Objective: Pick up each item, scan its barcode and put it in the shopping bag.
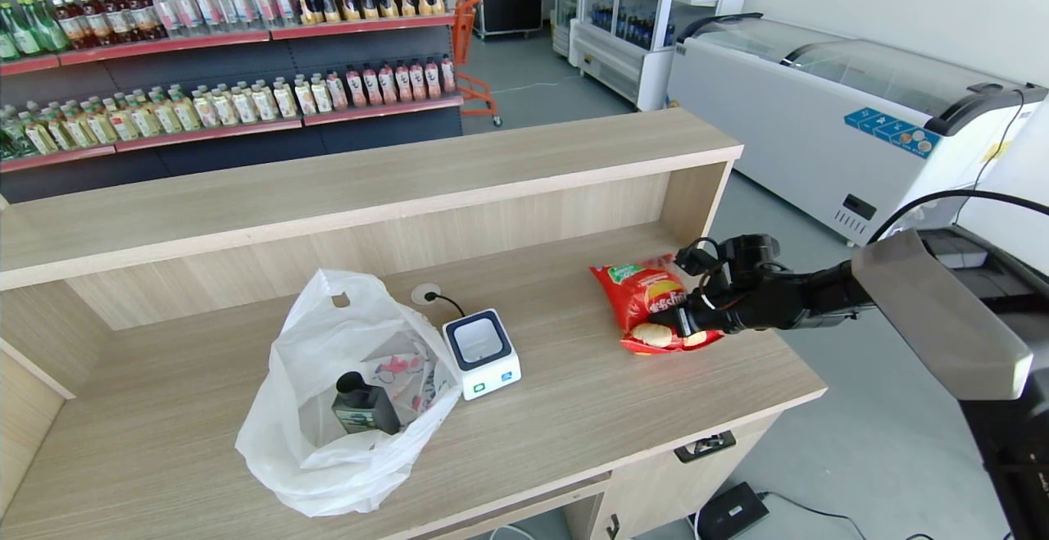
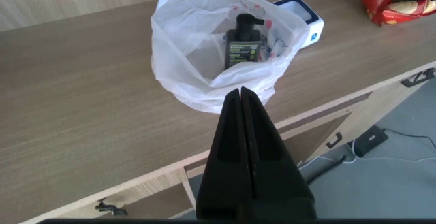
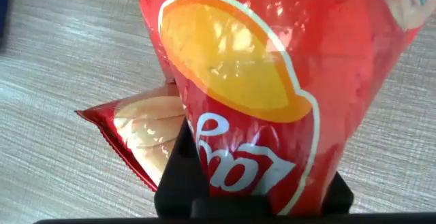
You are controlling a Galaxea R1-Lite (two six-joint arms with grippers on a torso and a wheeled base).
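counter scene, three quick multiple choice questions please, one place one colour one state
1. The scanner is: A) in the plastic bag B) between plastic bag and chip bag C) on the floor
2. The chip bag is: A) red B) blue C) green
3. The right gripper is: A) open B) shut on the chip bag C) shut on nothing

1 B, it stands between them on the counter. 2 A, red wrapper. 3 B, it clamps the bag's edge.

Bottle (image 1: 365,406) in shopping bag (image 1: 274,442); scanner (image 1: 482,353) just right; chips (image 1: 646,296) farther right; all on counter (image 1: 615,421).
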